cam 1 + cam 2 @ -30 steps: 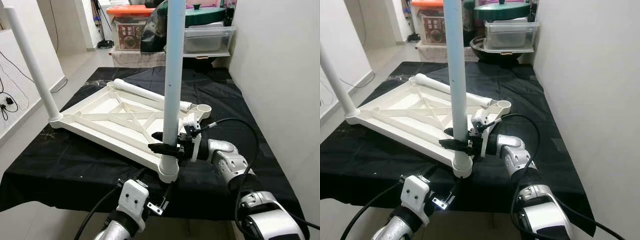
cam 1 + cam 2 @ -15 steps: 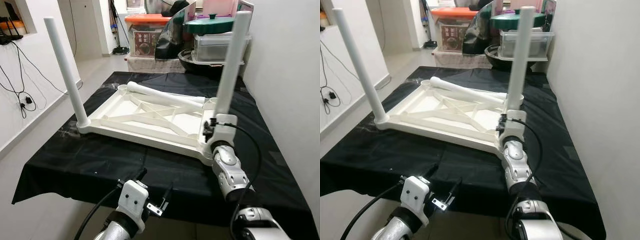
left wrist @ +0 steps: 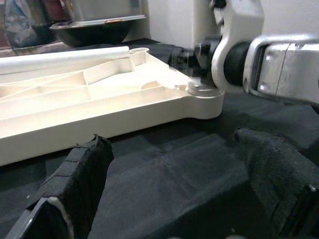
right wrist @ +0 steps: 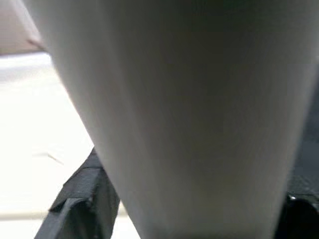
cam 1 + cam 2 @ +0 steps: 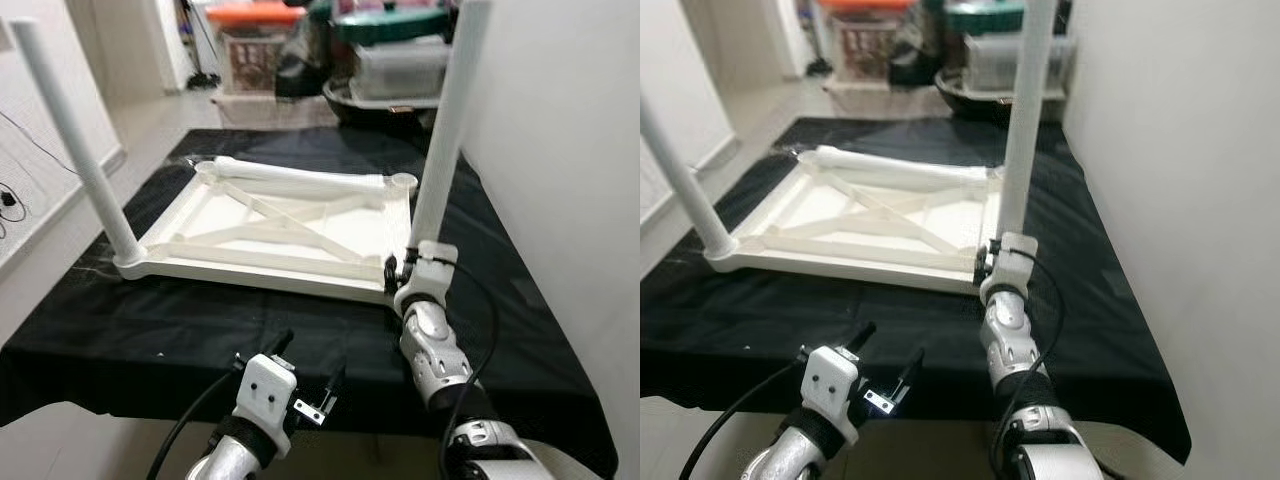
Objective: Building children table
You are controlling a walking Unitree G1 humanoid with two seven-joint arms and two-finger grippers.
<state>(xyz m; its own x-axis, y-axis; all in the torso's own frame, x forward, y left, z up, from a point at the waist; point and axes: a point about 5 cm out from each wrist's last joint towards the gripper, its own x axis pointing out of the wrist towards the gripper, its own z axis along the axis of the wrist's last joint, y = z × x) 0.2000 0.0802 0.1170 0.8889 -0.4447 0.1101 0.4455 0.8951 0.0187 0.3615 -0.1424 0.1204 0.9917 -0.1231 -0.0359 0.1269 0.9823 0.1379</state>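
The right gripper (image 5: 398, 268) has turned its pinched leg (image 5: 440, 140) in the tabletop's (image 5: 270, 215) near-right corner, seating it; left fingers (image 3: 82, 169) spread.

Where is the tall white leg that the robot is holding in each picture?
Left eye view: the white leg stands upright right of centre, right pincer at its base.
Right eye view: same leg, centre-right.
Left wrist view: just its base at the tabletop's corner.
Right wrist view: very close, a pale blur.
Shared landmark: the upturned white tabletop.
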